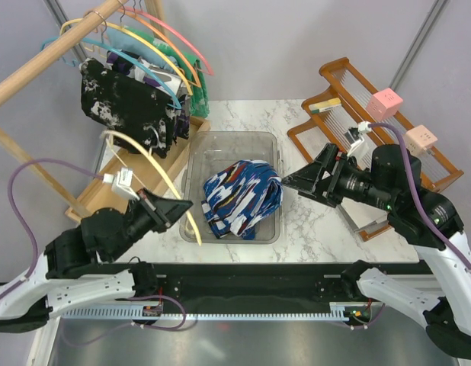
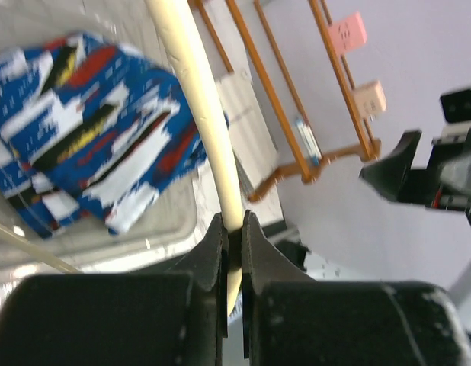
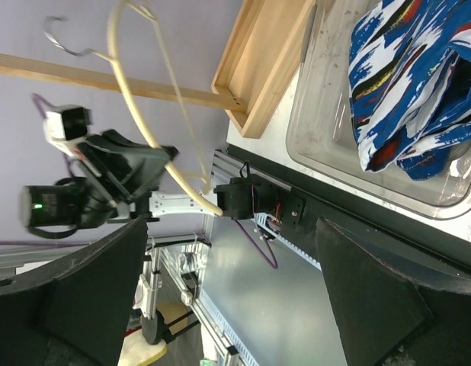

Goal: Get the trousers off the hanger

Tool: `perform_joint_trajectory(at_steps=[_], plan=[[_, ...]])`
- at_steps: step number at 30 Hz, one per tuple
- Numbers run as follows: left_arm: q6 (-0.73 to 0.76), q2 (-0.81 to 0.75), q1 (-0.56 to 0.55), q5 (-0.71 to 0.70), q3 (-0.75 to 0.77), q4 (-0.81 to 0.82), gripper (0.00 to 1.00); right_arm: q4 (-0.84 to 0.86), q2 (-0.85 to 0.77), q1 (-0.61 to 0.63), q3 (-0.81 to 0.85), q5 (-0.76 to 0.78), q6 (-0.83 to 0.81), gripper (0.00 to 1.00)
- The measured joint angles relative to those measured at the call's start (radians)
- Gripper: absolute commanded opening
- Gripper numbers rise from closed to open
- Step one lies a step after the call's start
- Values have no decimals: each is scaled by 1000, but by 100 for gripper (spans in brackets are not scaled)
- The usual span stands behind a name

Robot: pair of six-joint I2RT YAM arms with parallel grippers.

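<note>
A white marbled table [image 1: 312, 229] sits against plain grey walls [image 1: 296, 46] (evenly lit). A wooden clothes rail [image 1: 37, 65] stands left, a brown slatted rack [image 1: 350, 91] on the right.

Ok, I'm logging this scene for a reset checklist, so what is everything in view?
trousers: one, blue, white, red and black print, bunched in the bin
bin: one, clear, table centre
hanger: one, cream, in the left gripper
black speckled garment: one, hanging below the rail, far left
coloured hangers: several, pink, orange, teal, yellow, on the rail
rail: one, wooden, far left
wire rack: one, orange-brown, right
cubes: two, pink and peach, at the rack
table: one, white marble
left gripper: black, shut on the hanger
right gripper: black, open, right of the bin
</note>
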Motion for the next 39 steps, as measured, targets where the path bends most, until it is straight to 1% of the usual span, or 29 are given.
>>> perform_joint_trajectory(at_steps=[2, 6, 10, 13, 15, 17, 19, 21, 26, 29, 33, 39], plan=[[60, 141, 0, -80, 122, 10, 2, 0, 11, 0, 3, -8, -4, 98], [132, 271, 0, -185, 217, 35, 2, -2, 29, 0, 4, -13, -10, 98], [222, 331, 11, -293, 239, 88, 2, -5, 39, 0, 4, -24, -12, 98], [289, 358, 106, -309, 244, 150, 2, -7, 42, 0, 4, -35, -17, 98], [293, 378, 227, -277, 261, 171, 2, -8, 46, 0, 4, -39, -18, 98], [291, 401, 386, -208, 272, 211, 2, -11, 54, 0, 5, -44, -19, 98], [288, 422, 507, -138, 273, 244, 2, -14, 61, 0, 5, -50, -19, 98], [285, 443, 578, -85, 277, 270, 2, -14, 67, 0, 6, -53, -19, 98], [280, 500, 684, 62, 304, 340, 2, -14, 72, 0, 6, -53, -19, 98], [257, 510, 760, 131, 315, 375, 2, -14, 77, 0, 8, -53, -22, 98], [203, 509, 841, 178, 330, 418, 2, -14, 91, 0, 19, -53, -30, 98], [110, 528, 922, 229, 380, 470, 2, -14, 108, 0, 26, -53, -37, 98]])
